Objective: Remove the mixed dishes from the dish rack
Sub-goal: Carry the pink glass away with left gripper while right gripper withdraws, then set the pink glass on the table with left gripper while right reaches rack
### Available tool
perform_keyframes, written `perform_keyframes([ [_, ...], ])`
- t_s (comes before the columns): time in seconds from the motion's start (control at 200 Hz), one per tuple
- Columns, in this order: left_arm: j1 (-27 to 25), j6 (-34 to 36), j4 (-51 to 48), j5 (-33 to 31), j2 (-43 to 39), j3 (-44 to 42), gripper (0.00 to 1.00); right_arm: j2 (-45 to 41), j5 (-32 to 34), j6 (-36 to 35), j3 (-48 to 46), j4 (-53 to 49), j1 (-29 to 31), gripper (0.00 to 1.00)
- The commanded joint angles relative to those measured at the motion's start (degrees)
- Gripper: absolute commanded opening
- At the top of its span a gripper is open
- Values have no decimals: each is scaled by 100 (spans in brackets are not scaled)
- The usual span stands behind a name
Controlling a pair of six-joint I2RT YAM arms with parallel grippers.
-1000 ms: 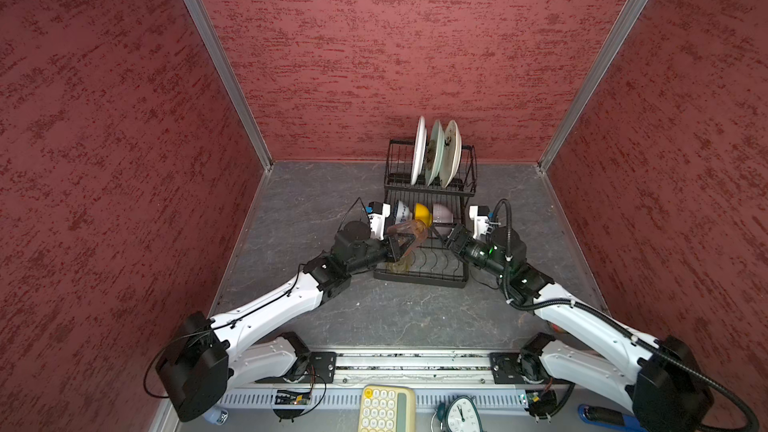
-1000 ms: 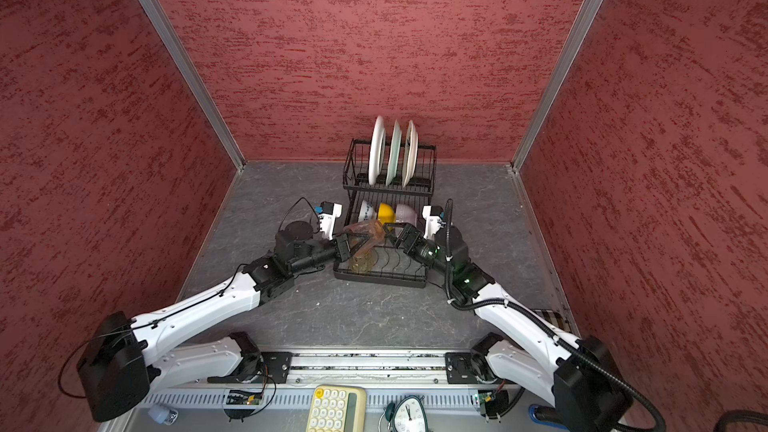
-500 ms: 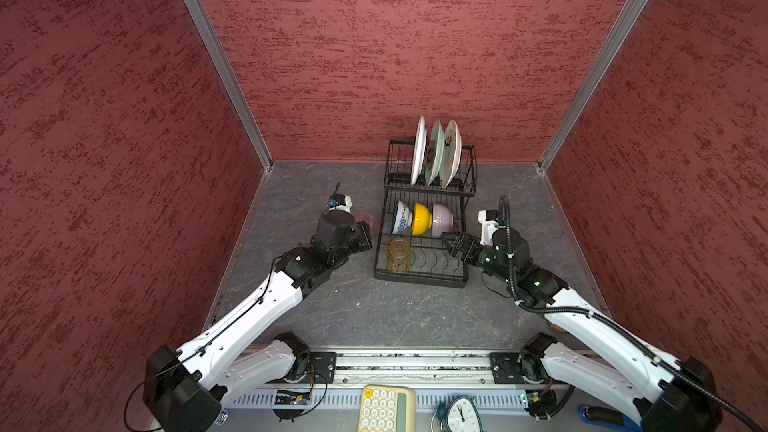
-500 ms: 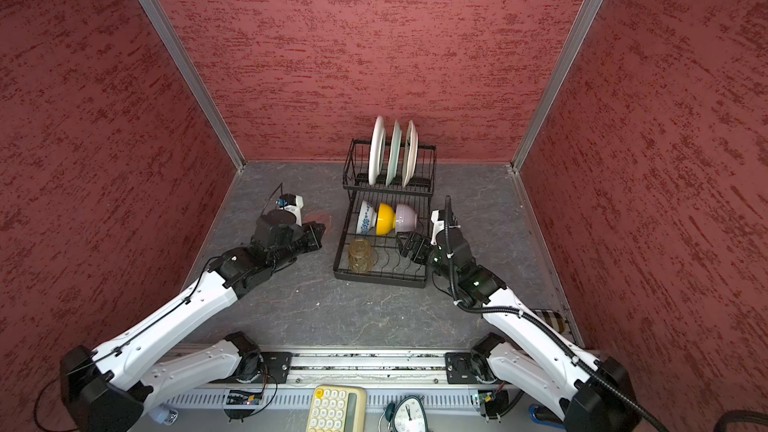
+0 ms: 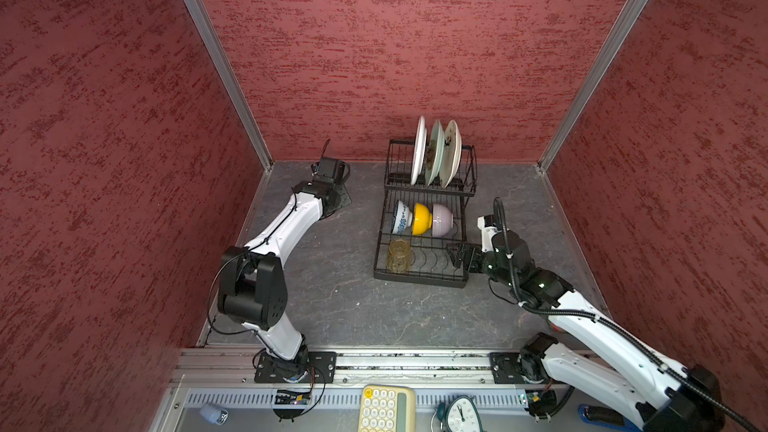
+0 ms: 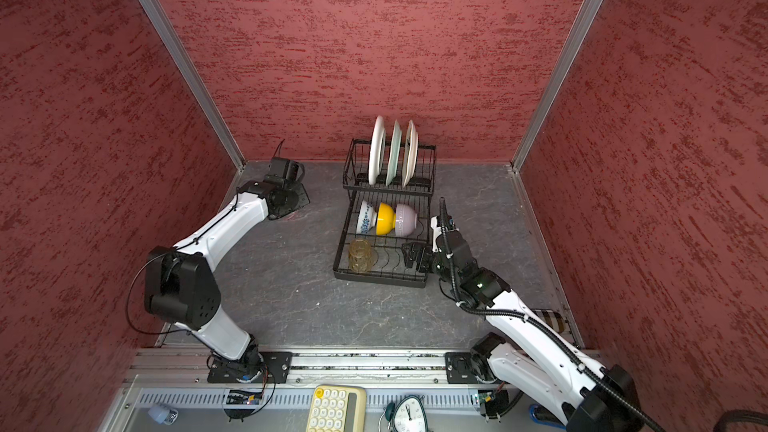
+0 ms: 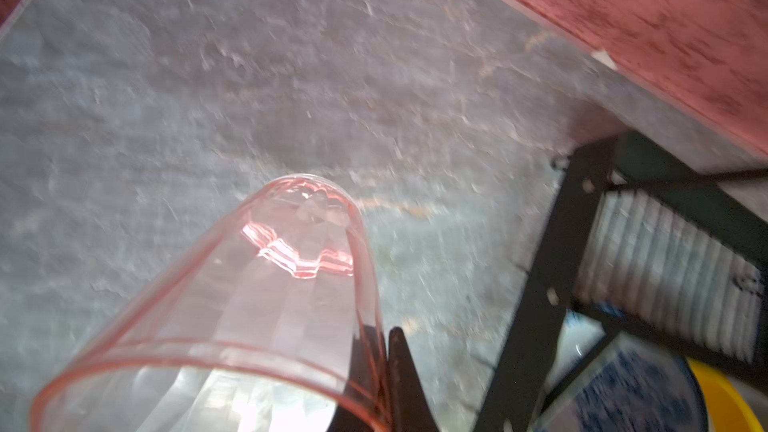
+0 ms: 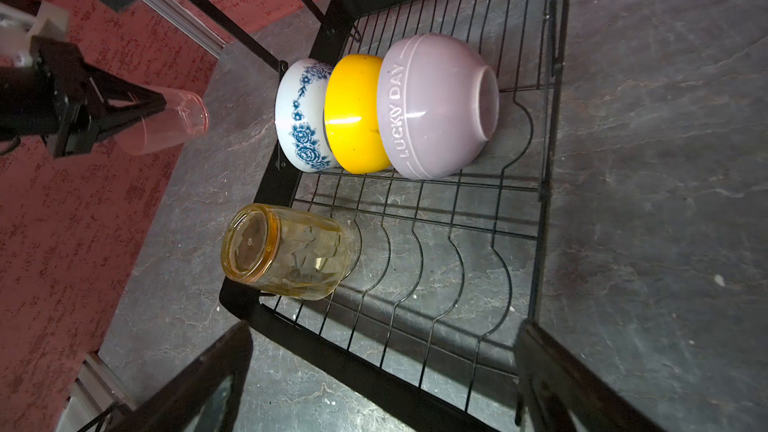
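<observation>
- Mixed dishes: a clear pink glass tumbler [image 7: 249,305], rim pinched in the clamped left gripper [image 7: 380,367], hangs over the grey table [image 5: 332,292] left of the black wire dish rack [image 5: 419,281], probably for set-down.
- The rack holds an amber glass tumbler [image 5: 400,255], three round bowls [image 5: 422,219] nested on edge, and three round plates [image 5: 436,151] slotted upright.
- Right gripper [image 5: 460,254], jaws wide and empty, hovers at the rack's right edge.

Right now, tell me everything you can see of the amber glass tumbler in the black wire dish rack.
The amber glass tumbler is see-through, golden-tinted glass with faceted sides and a thick, flat, round base. It stands upside down, mouth on the wires of the flat grid tray of the black wire dish rack, in the tray's near left corner. It stands in front of the blue-and-white floral bowl, clearly apart from it. Nothing but the rack touches it.
</observation>
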Motion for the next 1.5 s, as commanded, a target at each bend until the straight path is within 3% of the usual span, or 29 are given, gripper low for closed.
perform_keyframes([
  [0.0,125,390,-680,8,541,773,0,-110,67,-212,55,-141,-12,99],
  [0.261,449,558,-977,140,1585,1556,0,-146,-104,-278,20,-222,-14,99],
  [0.646,624,721,-1249,359,2176,2093,0,-67,-313,-180,-29,-246,-16,99],
  [0.736,651,751,-1391,390,2350,2268,8,-73,-359,-156,38,-298,9,99],
  [0.867,663,809,-1393,467,2470,2374,39,-241,-360,-62,25,-305,110,99],
  [0.962,652,835,-1337,494,2488,2412,41,-297,-361,23,-9,-332,175,99],
  [1.037,646,835,-1296,482,2450,2430,56,-306,-332,106,-49,-336,243,99],
  [1.137,598,853,-1139,476,2225,2307,61,-285,-275,194,-50,-338,368,99],
  [1.323,553,862,-791,585,1601,1942,99,-122,-110,265,88,-321,671,99],
  [1.493,462,765,-576,583,908,1398,99,103,78,339,245,-171,1036,99],
])
